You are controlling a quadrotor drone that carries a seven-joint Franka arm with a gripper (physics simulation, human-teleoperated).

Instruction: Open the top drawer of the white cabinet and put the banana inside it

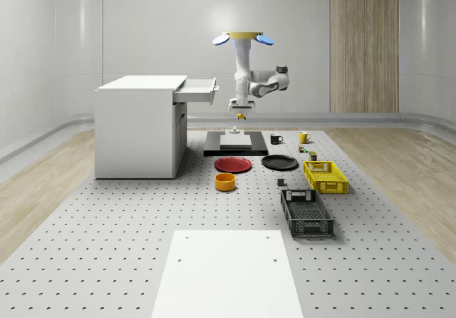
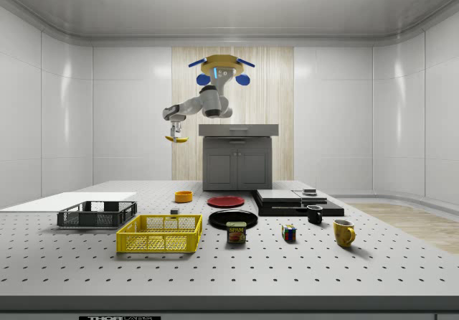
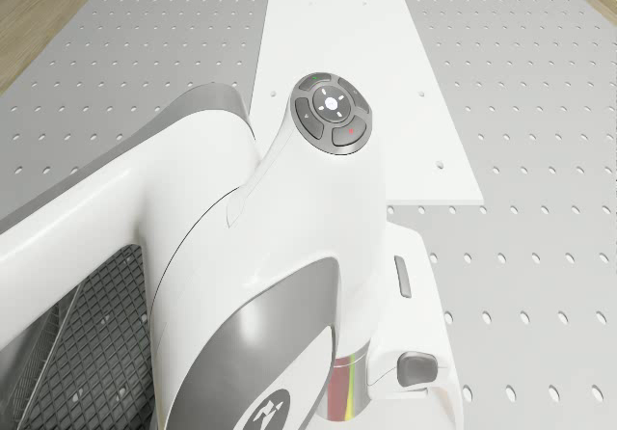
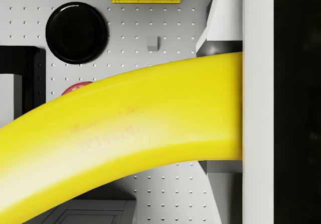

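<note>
The white cabinet (image 1: pixel 135 129) stands at the whole-scene view's left, and its top drawer (image 1: pixel 197 90) is pulled out. I hover as a drone (image 1: pixel 242 38) just beyond the drawer's front, over the table beside a black-and-white platform (image 1: pixel 235 144). My arm hangs down and the gripper (image 1: pixel 239 114) is shut on the yellow banana (image 1: pixel 240 118), which sits slightly lower than the drawer and clear of it. In the side view the banana (image 2: pixel 176 139) hangs under the gripper (image 2: pixel 175 130), left of the drawer (image 2: pixel 238 130). In the wrist view the banana (image 4: pixel 125 133) curves across, pressed against one finger (image 4: pixel 258 103).
On the table lie a red plate (image 1: pixel 233 164), a black plate (image 1: pixel 279 162), an orange bowl (image 1: pixel 225 181), a yellow crate (image 1: pixel 325 176) and a black crate (image 1: pixel 306 212). Two mugs (image 1: pixel 276 138) stand past the platform. A white panel (image 1: pixel 228 272) lies at the front.
</note>
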